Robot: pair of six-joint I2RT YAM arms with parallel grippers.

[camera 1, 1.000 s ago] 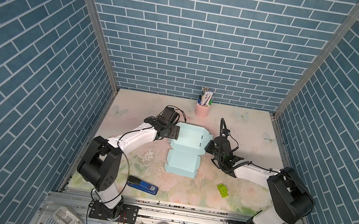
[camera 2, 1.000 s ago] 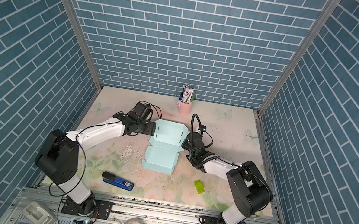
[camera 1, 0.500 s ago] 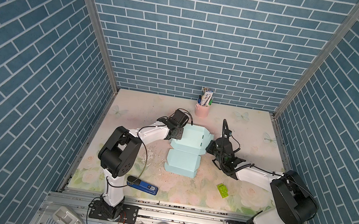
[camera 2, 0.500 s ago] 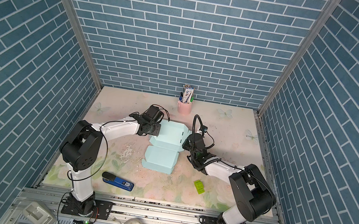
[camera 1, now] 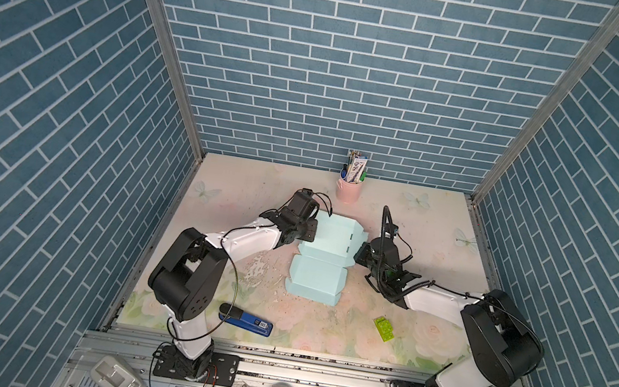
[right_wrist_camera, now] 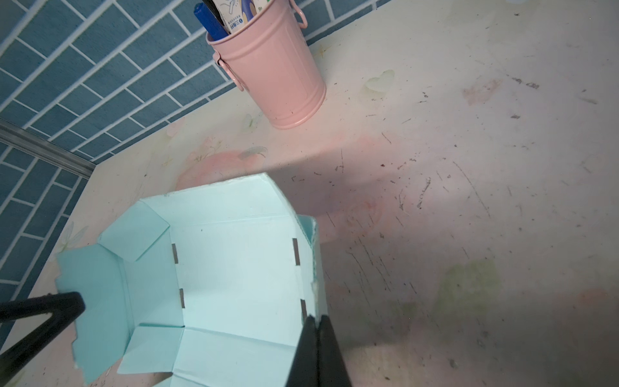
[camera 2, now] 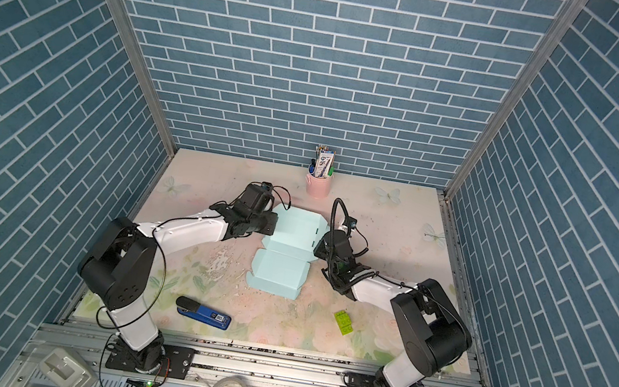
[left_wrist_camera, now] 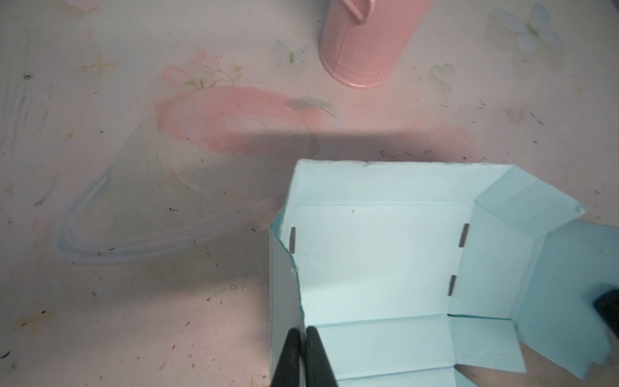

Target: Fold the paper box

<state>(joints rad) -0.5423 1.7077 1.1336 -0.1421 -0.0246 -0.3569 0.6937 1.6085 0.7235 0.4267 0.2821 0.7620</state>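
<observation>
Since a second ago the paper box [camera 1: 316, 284] is left at the middle of the bench [camera 1: 429, 226], but its left side wall is now pinched by the left hand [left_wrist_camera: 305, 333], which has been brought in from beside it and closed onto the card. The right side wall is gripped by the right hand [right_wrist_camera: 316, 323], its fingers pressed together on the thin edge. Both side walls and the far wall are raised around the far base panel. The corner flaps are only partly turned in, and the slots in the base are seen empty. The near half is seen lying low toward the front.

About the midpoint is judged reached: the walls remain to be locked and the lid closed. A pink pen pot [camera 1: 348, 190] is seen behind the box, with a blue stapler [camera 1: 245, 320] and a green brick [camera 1: 384, 329] well apart in front.
</observation>
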